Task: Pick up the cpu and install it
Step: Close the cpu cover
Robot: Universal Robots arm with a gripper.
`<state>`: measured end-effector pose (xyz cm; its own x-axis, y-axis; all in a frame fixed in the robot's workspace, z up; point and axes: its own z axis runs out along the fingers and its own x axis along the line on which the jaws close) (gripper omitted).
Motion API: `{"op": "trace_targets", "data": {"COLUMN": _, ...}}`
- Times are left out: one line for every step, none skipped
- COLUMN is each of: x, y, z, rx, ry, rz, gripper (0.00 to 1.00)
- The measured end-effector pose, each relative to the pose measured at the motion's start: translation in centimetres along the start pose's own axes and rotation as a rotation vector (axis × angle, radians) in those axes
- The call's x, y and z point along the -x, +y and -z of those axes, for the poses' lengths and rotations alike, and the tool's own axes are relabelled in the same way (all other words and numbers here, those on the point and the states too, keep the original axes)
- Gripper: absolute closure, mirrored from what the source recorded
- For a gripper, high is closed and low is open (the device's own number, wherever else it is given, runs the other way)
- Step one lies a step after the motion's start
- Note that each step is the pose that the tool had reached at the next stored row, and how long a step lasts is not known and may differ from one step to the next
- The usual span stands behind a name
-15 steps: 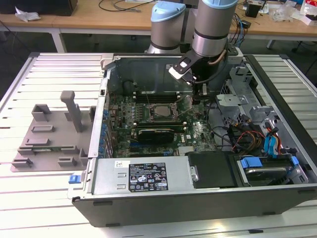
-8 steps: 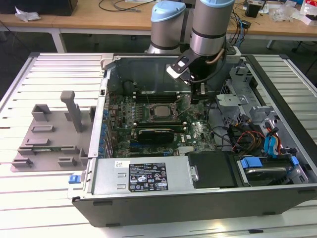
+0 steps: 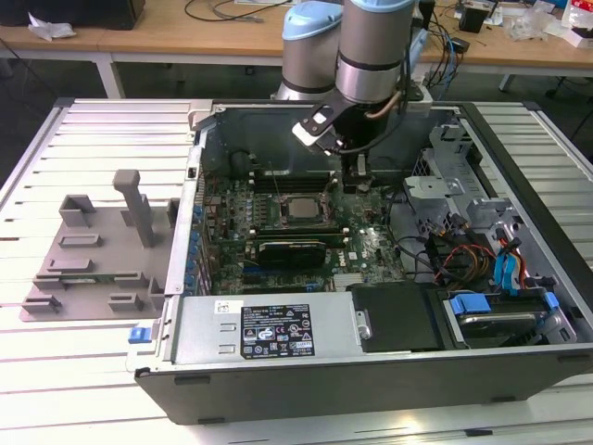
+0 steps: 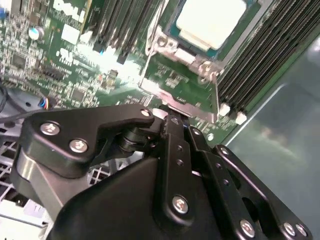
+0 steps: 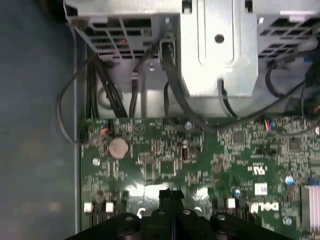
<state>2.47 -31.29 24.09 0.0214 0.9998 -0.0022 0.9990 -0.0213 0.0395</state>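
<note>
Silver-grey metal of the cpu (image 4: 210, 22) lay flat inside the socket frame (image 4: 167, 47) on the motherboard (image 5: 165, 150), so I judged that the chip was already set in its place and the work was at the seating stage, not the picking stage. The gripper (image 5: 171, 197) hung low over the board, with its two fingers pressed together and nothing between them. In the exterior view it stood beside the socket, toward the exterior view's right, near the cpu but not touching it.

I could not tell if the frame was locked down over the chip. Any further work at the socket would, in my opinion, call for a straight and gentle approach, because the chip must stay level and not shift.

The space was narrow. Black memory slots (image 4: 250, 60) ran close along the socket, and a long black card stood in a slot just beyond them. Dark cables (image 5: 175, 100) hung from the metal drive cage (image 5: 215, 50) near the board's edge and could catch the arm. The grey tray (image 3: 93, 255) stood outside the case (image 3: 371, 371), well apart.
</note>
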Motion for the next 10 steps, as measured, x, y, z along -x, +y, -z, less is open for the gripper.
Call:
{"op": "trace_targets", "data": {"x": -0.06, "y": -0.71, "z": 0.03, "rx": 0.0003, "ry": 0.0, "rz": 0.0, "gripper": 0.89}}
{"op": "trace_targets", "data": {"x": -0.12, "y": -1.36, "z": 0.06, "rx": 0.0005, "ry": 0.0, "rz": 0.0, "gripper": 0.89}}
{"op": "trace_targets", "data": {"x": -0.19, "y": -2.01, "z": 0.09, "rx": 0.0008, "ry": -0.0001, "rz": 0.0, "gripper": 0.89}}
{"op": "trace_targets", "data": {"x": -0.24, "y": -2.3, "z": 0.1, "rx": 0.0011, "ry": -0.0001, "rz": 0.0, "gripper": 0.89}}
{"op": "trace_targets", "data": {"x": -0.24, "y": -2.31, "z": 0.1, "rx": 0.0011, "ry": -0.0001, "rz": 0.0, "gripper": 0.89}}
{"op": "trace_targets", "data": {"x": -0.24, "y": -2.31, "z": 0.1, "rx": 0.0011, "ry": -0.0001, "rz": 0.0, "gripper": 0.89}}
{"op": "trace_targets", "data": {"x": -0.25, "y": -2.31, "z": 0.1, "rx": 0.0012, "ry": 0.0, "rz": 0.0, "gripper": 0.89}}
{"op": "trace_targets", "data": {"x": -0.25, "y": -2.32, "z": 0.1, "rx": 0.0011, "ry": 0.0, "rz": 0.0, "gripper": 0.89}}
{"op": "trace_targets", "data": {"x": -0.25, "y": -2.33, "z": 0.1, "rx": 0.0011, "ry": 0.0, "rz": 0.0, "gripper": 0.89}}
{"op": "trace_targets", "data": {"x": -0.25, "y": -2.34, "z": 0.1, "rx": 0.0011, "ry": 0.0, "rz": 0.0, "gripper": 0.89}}
